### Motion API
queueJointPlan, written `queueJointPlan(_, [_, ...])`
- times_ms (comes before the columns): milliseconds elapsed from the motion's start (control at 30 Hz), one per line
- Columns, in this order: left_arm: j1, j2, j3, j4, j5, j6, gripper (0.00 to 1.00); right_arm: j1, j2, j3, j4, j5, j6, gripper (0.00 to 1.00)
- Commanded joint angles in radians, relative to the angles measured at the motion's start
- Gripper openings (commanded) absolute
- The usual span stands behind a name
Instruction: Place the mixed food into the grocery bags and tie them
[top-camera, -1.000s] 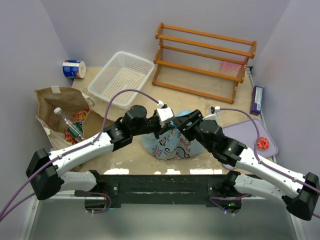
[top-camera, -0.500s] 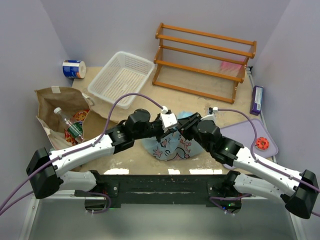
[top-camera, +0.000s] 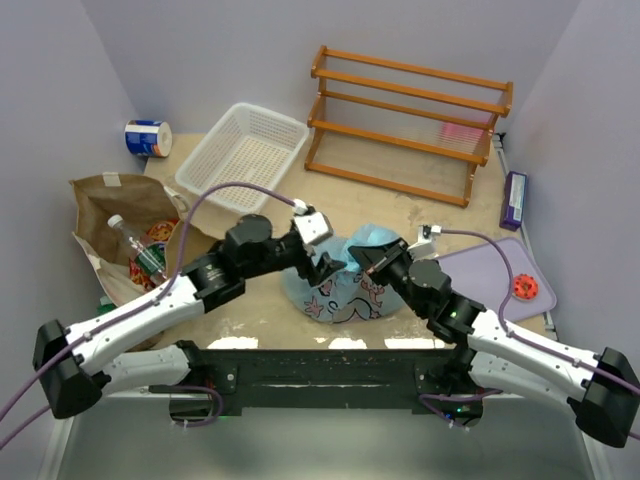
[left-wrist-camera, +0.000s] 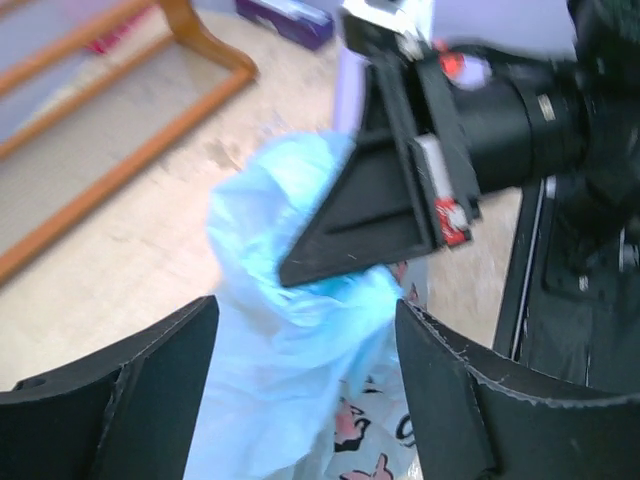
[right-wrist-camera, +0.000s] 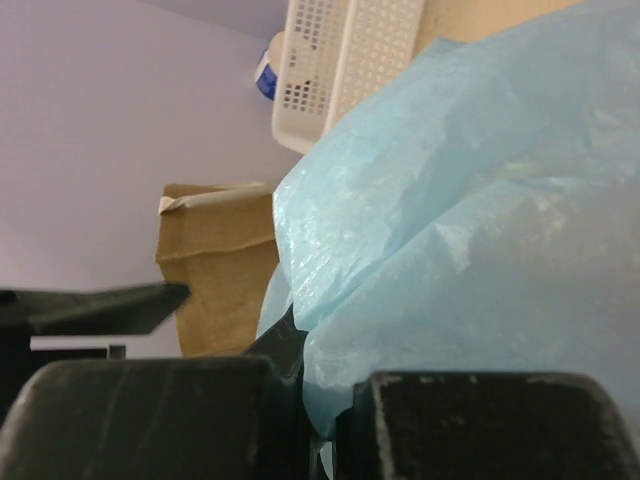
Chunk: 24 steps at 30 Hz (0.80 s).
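Pale lilac walls (top-camera: 200, 60) close round my sandy, scuffed table (top-camera: 400, 205); a wooden rack (top-camera: 410, 120) stands at the back beside a white mesh basket (top-camera: 245, 150), under what seems even, soft light.

- Showing a thin light blue plastic bag (top-camera: 345, 290) with dark print, lying crumpled at lower centre of the top view, its top bunching into a peak.
- Showing a creased brown paper bag (top-camera: 115, 200) lying open at the left edge, well apart from it.
- Holding inside it a clear green-labelled bottle (top-camera: 135, 245), lying tilted, and just beside it a red crisp packet (top-camera: 160, 232).
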Motion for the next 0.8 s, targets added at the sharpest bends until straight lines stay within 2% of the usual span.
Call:
queueJointPlan(0, [0.158,-0.075,0.005,0.08,-0.006,-0.252,0.79,0.001,-0.002,0.057,0.148,-0.027,-0.205,0.0])
queueJointPlan(33, [0.218,-0.054,0.002,0.091,0.023,-0.293,0.79,0.001,-0.005,0.062,0.149,-0.028,-0.227,0.0])
queueJointPlan(133, [0.264,0.012,-0.043,0.167,0.142,-0.435,0.79,0.001,-0.035,0.057,0.162,-0.037,-0.29,0.0])
queueJointPlan(200, [0.263,0.038,-0.08,0.224,0.205,-0.498,0.78,0.0,-0.058,0.043,0.182,-0.045,-0.322,0.0])
queueJointPlan(433, [0.258,0.087,-0.346,0.627,0.319,-0.691,0.7,-0.002,-0.068,0.009,0.336,-0.12,-0.36,0.0])
queueJointPlan(567, [0.178,0.1,-0.355,0.663,0.308,-0.679,0.68,0.001,-0.06,0.032,0.332,-0.171,-0.432,0.0])
queueJointPlan(633, [0.149,0.081,-0.32,0.582,0.279,-0.622,0.69,0.0,-0.067,0.043,0.303,-0.178,-0.449,0.0])
queueJointPlan(767, [0.207,-0.026,-0.305,0.444,0.18,-0.573,0.72,0.0,-0.086,0.039,0.278,-0.195,-0.459,0.0])
